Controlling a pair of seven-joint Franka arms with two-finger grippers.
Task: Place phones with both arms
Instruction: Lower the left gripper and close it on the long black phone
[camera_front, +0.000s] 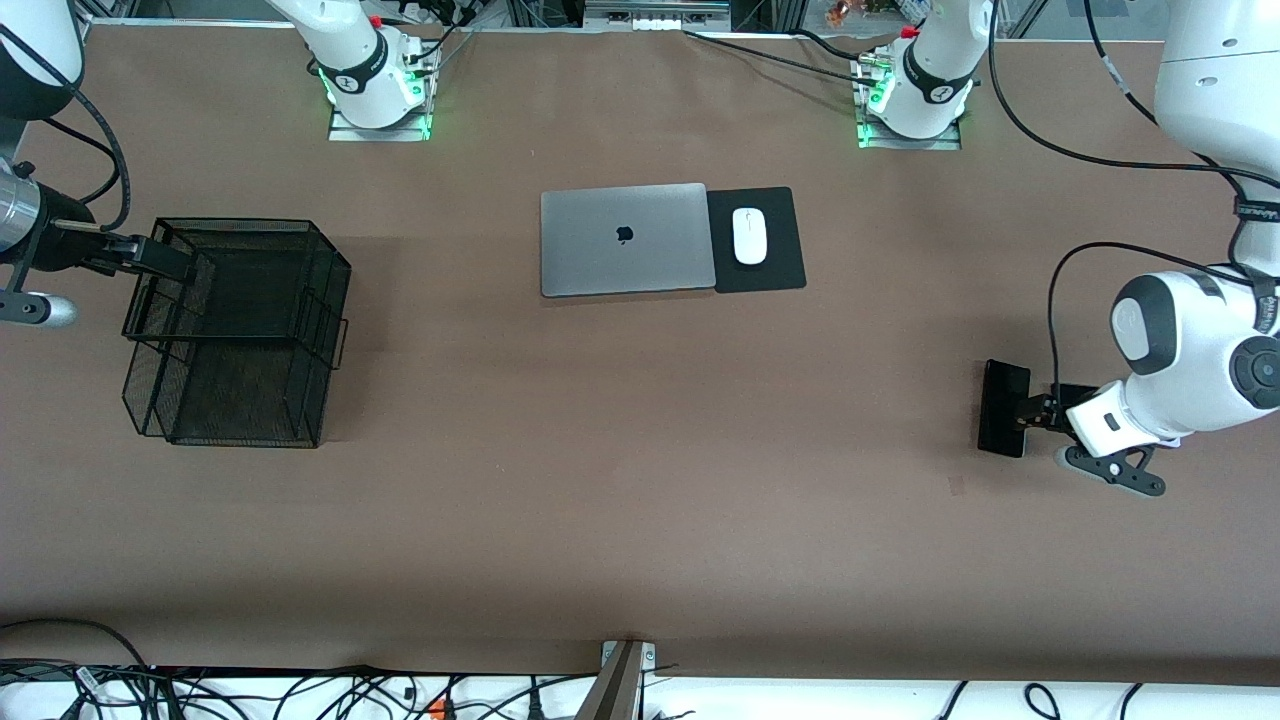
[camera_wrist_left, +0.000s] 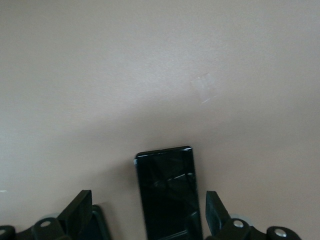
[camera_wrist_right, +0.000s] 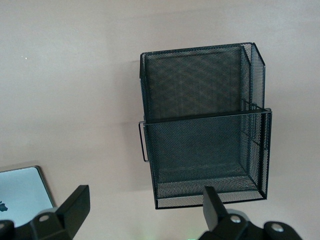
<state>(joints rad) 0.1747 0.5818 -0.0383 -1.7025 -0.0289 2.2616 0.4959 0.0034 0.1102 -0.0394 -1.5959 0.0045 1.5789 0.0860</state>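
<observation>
From my remote station: nearest the front camera, toward the left arm's end of the worktop (camera_front: 640, 520), I see the long black phone (camera_front: 1003, 407) lying flat; the left gripper (camera_front: 1032, 410) hovers low over it, jaws wide, the phone's end between its fingers (camera_wrist_left: 216, 207). Toward the right arm's end stands a black mesh basket (camera_front: 238, 330); the right gripper (camera_front: 150, 255) hangs over its rim, jaws wide and holding nothing. Farthest lie the silver laptop (camera_front: 625, 239) and, beside it, a white mouse (camera_front: 749, 236) on a black pad (camera_front: 775, 265).

Left gripper (camera_front: 1022, 412) low at left arm's desk end, fingers (camera_wrist_left: 216, 209) spread; right gripper (camera_front: 165, 258) raised, fingers (camera_wrist_right: 75, 202) spread.
</observation>
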